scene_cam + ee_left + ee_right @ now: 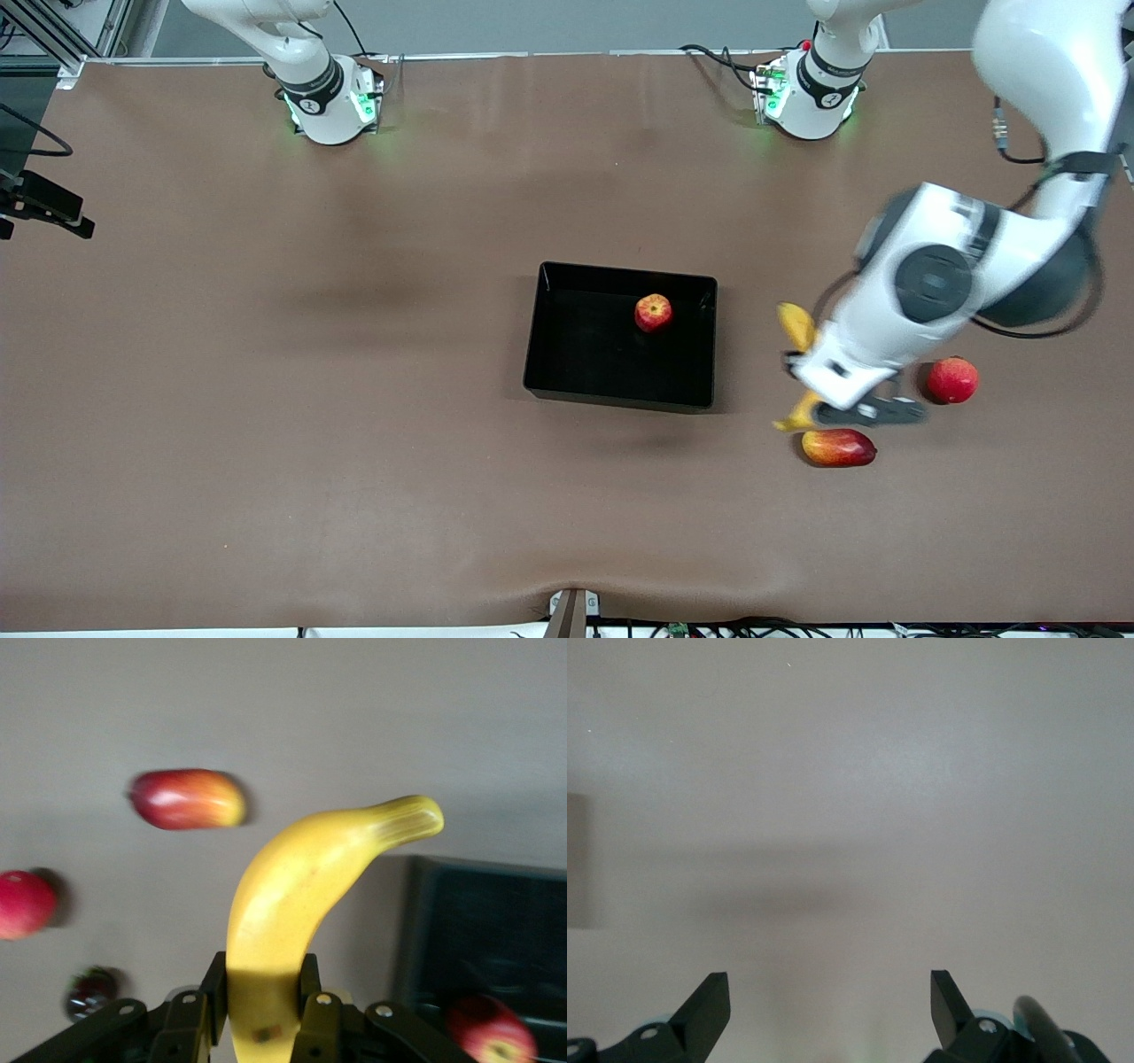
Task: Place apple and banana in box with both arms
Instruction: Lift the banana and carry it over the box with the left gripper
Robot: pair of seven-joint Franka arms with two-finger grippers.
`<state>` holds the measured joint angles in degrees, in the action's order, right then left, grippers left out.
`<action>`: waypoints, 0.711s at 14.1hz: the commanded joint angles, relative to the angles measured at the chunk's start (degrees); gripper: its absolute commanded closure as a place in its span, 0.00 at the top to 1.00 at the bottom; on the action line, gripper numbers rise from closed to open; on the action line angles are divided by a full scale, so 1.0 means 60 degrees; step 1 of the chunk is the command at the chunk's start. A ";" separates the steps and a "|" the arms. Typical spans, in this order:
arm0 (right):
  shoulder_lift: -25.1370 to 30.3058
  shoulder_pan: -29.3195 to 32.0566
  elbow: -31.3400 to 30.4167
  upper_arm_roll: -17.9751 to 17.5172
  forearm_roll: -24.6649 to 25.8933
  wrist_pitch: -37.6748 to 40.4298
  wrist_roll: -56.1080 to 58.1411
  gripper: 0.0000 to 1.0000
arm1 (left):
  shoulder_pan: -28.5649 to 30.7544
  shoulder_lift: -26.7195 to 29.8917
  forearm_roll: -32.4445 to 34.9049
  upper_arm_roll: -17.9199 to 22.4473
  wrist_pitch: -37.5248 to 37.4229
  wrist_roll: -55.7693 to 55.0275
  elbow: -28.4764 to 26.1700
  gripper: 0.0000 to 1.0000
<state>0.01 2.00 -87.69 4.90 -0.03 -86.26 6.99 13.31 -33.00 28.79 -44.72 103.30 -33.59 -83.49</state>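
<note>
- the right gripper (830,1010) shows at the left edge of the front view; in the right wrist view its fingers are spread wide over bare table with nothing between them, and this arm looks to be waiting up by its base corner.
- the box (567,390) sits about mid-table, a little toward the left arm's end, well clear of every desk edge.
- the apple (653,313) already lies inside the box, near the wall on the left arm's side and toward the robots' edge; that half of the task looks done.
- the left gripper (263,1005) is closed on the banana (301,895) near its middle, both ends of the fruit sticking out free; it hangs over the table just beside the box, toward the left arm's end.
- the banana looks light and fairly stiff with a smooth skin, so a grip this close to one end may let it swing or slip; a hold nearer its middle would likely be steadier.
- an oblong red-and-yellow fruit (838,447) lies on the table under that gripper, nearer the front edge.
- a larger round red fruit (951,380) lies closer to the left arm's end edge, and a small dark object (89,990) shows near it in the left wrist view, too unclear to name.
</note>
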 commanded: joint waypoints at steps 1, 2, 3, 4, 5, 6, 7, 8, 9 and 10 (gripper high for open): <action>-0.0017 0.0149 0.0157 -0.0098 -0.0069 0.0153 -0.0154 1.00 | -0.1188 -0.0197 -0.0067 -0.0003 -0.0122 -0.1528 -0.0002 0.00; -0.0017 0.0149 0.0157 -0.0098 -0.0069 0.0153 -0.0154 1.00 | -0.1700 -0.0387 -0.0038 0.0012 -0.0093 -0.1999 0.0216 0.00; -0.0017 0.0164 0.0157 -0.0098 -0.0069 0.0153 -0.0139 1.00 | -0.2184 -0.0578 0.0006 0.0055 -0.0063 -0.2280 0.0421 0.00; -0.0017 0.0164 0.0157 -0.0098 -0.0069 0.0153 -0.0139 1.00 | -0.2653 -0.0739 -0.0008 0.0114 -0.0034 -0.2616 0.0612 0.00; -0.0017 0.0149 0.0157 -0.0098 -0.0069 0.0153 -0.0154 1.00 | -0.3063 -0.0900 0.0006 0.0129 -0.0019 -0.3040 0.0744 0.00; -0.0017 0.0149 0.0157 -0.0098 -0.0069 0.0153 -0.0154 1.00 | -0.3517 -0.1003 0.0035 0.0187 0.0010 -0.3378 0.0803 0.00; -0.0017 0.0164 0.0157 -0.0098 -0.0069 0.0153 -0.0139 1.00 | -0.3884 -0.1048 0.0035 0.0390 0.0213 -0.3613 0.0847 0.00; -0.0017 0.0164 0.0157 -0.0098 -0.0069 0.0153 -0.0139 1.00 | -0.4265 -0.1077 0.0021 0.0668 0.0563 -0.3717 0.0848 0.00; -0.0017 0.0164 0.0157 -0.0098 -0.0069 0.0153 -0.0139 1.00 | -0.4660 -0.1092 0.0021 0.0917 0.0842 -0.3877 0.0848 0.00; -0.0017 0.0164 0.0157 -0.0098 -0.0069 0.0153 -0.0154 1.00 | -0.5012 -0.1150 0.0006 0.1224 0.1150 -0.4068 0.0848 0.00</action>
<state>0.01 2.02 -87.67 4.95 -0.02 -86.22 6.97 -13.25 -38.78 28.74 -40.32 108.18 -56.57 -80.59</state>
